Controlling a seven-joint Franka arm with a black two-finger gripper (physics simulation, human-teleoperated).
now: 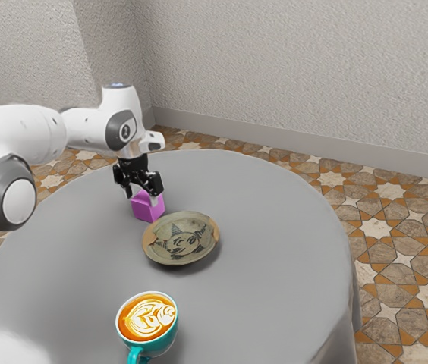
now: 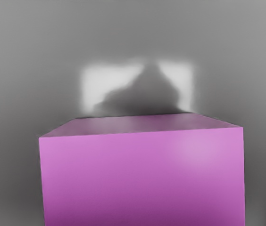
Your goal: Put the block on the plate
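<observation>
Around the upper part of the magenta block [image 1: 148, 212] is my black gripper [image 1: 143, 195], pointing down; whether it grips the block cannot be made out. The block stands near the plate's edge, toward the exterior view's upper left, and its base looks to be at the tabletop. In the wrist view the block [image 2: 144, 176] is large and close under my hand. The round plate [image 1: 180, 239], greenish-brown with a dark drawing, lies flat with nothing on it.
A teal cup [image 1: 147, 326] of latte stands near the exterior view's lower edge, its handle toward that edge. The round table [image 1: 275, 250] has a grey cloth, and beyond it are patterned floor tiles and a pale wall.
</observation>
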